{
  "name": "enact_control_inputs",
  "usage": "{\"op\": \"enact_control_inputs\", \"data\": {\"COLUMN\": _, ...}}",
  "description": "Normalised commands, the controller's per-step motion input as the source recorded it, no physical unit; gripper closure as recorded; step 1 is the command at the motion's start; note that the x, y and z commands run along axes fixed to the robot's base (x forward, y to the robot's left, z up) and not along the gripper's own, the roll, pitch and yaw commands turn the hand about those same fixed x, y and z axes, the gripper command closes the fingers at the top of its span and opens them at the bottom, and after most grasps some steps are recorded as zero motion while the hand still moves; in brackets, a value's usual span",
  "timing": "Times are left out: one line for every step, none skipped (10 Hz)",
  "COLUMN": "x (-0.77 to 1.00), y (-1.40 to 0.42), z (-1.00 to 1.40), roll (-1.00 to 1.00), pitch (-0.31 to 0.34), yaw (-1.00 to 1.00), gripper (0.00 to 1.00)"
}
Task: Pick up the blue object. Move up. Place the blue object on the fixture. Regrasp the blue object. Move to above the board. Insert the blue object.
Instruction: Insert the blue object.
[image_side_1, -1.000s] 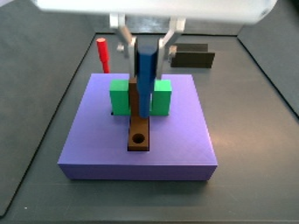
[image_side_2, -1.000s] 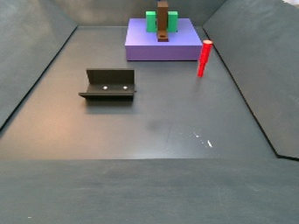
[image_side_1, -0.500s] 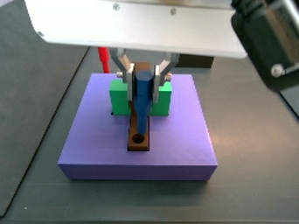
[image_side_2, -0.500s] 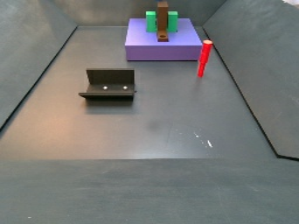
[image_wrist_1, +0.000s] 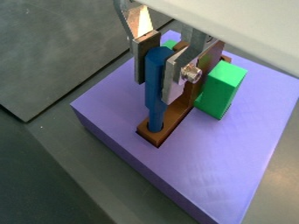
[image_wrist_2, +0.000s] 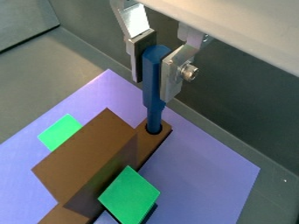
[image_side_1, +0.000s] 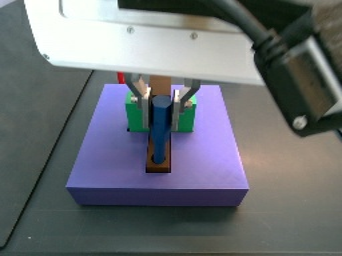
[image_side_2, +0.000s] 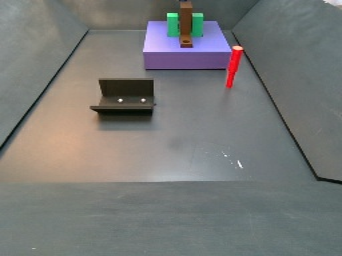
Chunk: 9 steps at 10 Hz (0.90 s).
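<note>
My gripper (image_wrist_1: 162, 63) is shut on the blue object (image_wrist_1: 155, 87), a slim dark-blue peg held upright between the silver fingers (image_wrist_2: 177, 70). In both wrist views the peg's lower end sits in the round hole of the brown bar (image_wrist_2: 100, 162) on the purple board (image_wrist_1: 222, 166). A side view shows the gripper (image_side_1: 163, 100) low over the board (image_side_1: 160, 175), with the peg (image_side_1: 160, 125) reaching down to the bar's hole. The fixture (image_side_2: 124, 97) stands apart on the floor, with nothing on it.
Two green blocks (image_side_1: 138, 112) (image_side_1: 187, 115) flank the brown bar (image_side_1: 160, 160) just behind the peg. A red upright peg (image_side_2: 234, 66) stands on the floor beside the board (image_side_2: 187, 55). Dark walls close in the floor on each side.
The gripper has come down with the blue object over the last second. The peg's lower end has gone from a little above the hole in the brown bar down into it.
</note>
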Motion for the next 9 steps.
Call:
{"op": "enact_control_inputs", "data": {"x": 0.00, "y": 0.00, "z": -0.32, "roll": 0.04, "pitch": 0.000, "yaw": 0.00, "gripper": 1.00}}
{"op": "enact_control_inputs", "data": {"x": 0.00, "y": 0.00, "z": -0.38, "roll": 0.08, "pitch": 0.000, "yaw": 0.00, "gripper": 1.00}}
{"op": "enact_control_inputs", "data": {"x": 0.00, "y": 0.00, "z": -0.44, "roll": 0.09, "pitch": 0.000, "yaw": 0.00, "gripper": 1.00}}
{"op": "enact_control_inputs", "data": {"x": 0.00, "y": 0.04, "z": -0.40, "roll": 0.09, "pitch": 0.000, "yaw": 0.00, "gripper": 1.00}}
{"op": "enact_control_inputs", "data": {"x": 0.00, "y": 0.00, "z": -0.42, "roll": 0.10, "pitch": 0.000, "yaw": 0.00, "gripper": 1.00}}
{"op": "enact_control_inputs", "data": {"x": 0.00, "y": 0.00, "z": -0.43, "roll": 0.09, "pitch": 0.000, "yaw": 0.00, "gripper": 1.00}}
{"op": "enact_control_inputs", "data": {"x": 0.00, "y": 0.00, "z": -0.46, "roll": 0.09, "pitch": 0.000, "yaw": 0.00, "gripper": 1.00}}
{"op": "enact_control_inputs", "data": {"x": 0.14, "y": 0.18, "z": -0.11, "roll": 0.00, "pitch": 0.041, "yaw": -0.01, "gripper": 1.00}}
{"op": "enact_control_inputs", "data": {"x": 0.20, "y": 0.27, "z": 0.00, "roll": 0.04, "pitch": 0.119, "yaw": 0.00, "gripper": 1.00}}
